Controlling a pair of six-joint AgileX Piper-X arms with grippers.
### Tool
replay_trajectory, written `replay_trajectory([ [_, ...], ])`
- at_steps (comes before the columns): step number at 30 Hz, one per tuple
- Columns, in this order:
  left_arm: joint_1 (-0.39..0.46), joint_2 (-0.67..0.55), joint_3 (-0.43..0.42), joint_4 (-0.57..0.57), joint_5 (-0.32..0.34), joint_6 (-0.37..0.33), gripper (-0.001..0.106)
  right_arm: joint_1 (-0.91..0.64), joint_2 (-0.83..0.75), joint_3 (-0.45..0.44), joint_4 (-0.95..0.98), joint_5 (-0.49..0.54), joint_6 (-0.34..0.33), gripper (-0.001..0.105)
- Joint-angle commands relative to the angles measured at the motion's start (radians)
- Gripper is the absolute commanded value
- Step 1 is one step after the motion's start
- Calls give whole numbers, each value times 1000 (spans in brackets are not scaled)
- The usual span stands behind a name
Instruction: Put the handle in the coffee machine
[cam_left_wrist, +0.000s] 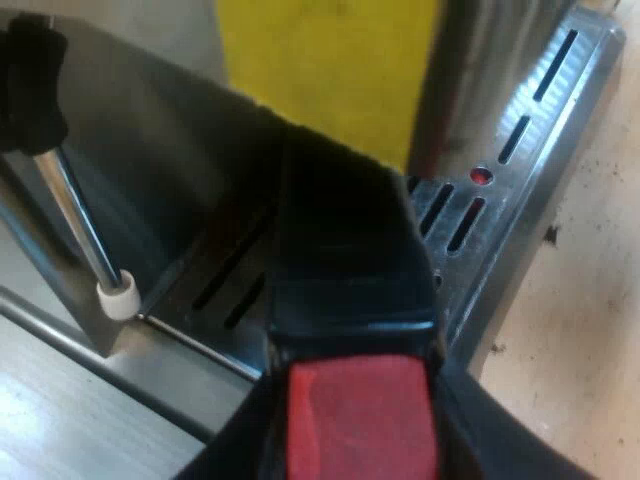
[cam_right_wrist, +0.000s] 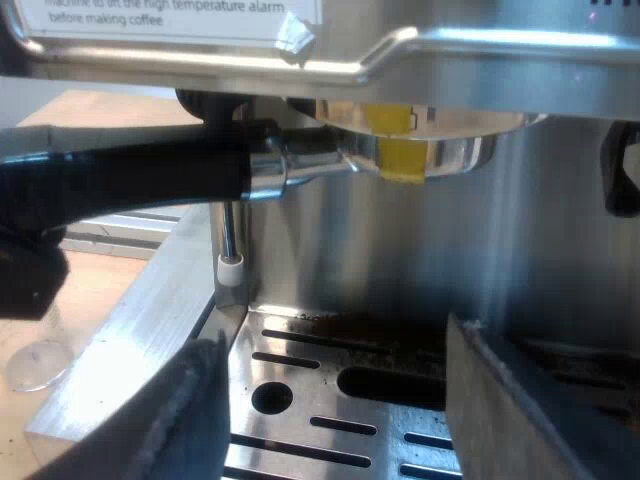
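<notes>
Between our left jaws sits the red end (cam_left_wrist: 360, 415) of the handle (cam_left_wrist: 345, 260). The two black fingers (cam_left_wrist: 240, 450) press on it from both sides, so these jaws are closed on the handle. Past the red end, the dark handle runs toward a yellow patch (cam_left_wrist: 325, 70). Under it lies the slotted drip tray (cam_left_wrist: 500, 190), and beside the tray the pale counter (cam_left_wrist: 580, 330). Near the handle hangs a thin steam wand (cam_left_wrist: 75, 215) with a white tip (cam_left_wrist: 118, 298).

From the right wrist view we see the other end of the same piece. The metal holder (cam_right_wrist: 420, 150) sits up under the front of the espresso machine (cam_right_wrist: 400, 260), with the yellow patch on its rim. Its handle goes out sideways, level, into a dark shape that is our left jaws. We cannot tell if the holder is fully locked.

Our right jaws stand wide apart and hold nothing. Their fingers (cam_right_wrist: 170, 420) hang low over the drip tray, well below the holder and apart from it. A white label (cam_right_wrist: 160, 15) is on the machine above the handle.
</notes>
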Motion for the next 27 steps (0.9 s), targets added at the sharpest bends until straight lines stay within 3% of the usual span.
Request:
replay_trajectory([
  [1,0,-24,-34,-6,151,67,0,-1,-2,0,-9,14,-14,51],
  [13,0,-24,-39,-41,151,70,0,-26,24,0,-1,5,-14,51],
  [23,0,-24,-62,-38,151,62,0,-154,132,0,-101,-84,-14,47],
  [25,0,-24,-62,-35,151,62,0,-172,155,0,-167,-107,-42,47],
  [27,0,-24,-62,-33,151,62,0,-188,192,0,-308,-123,-142,47],
])
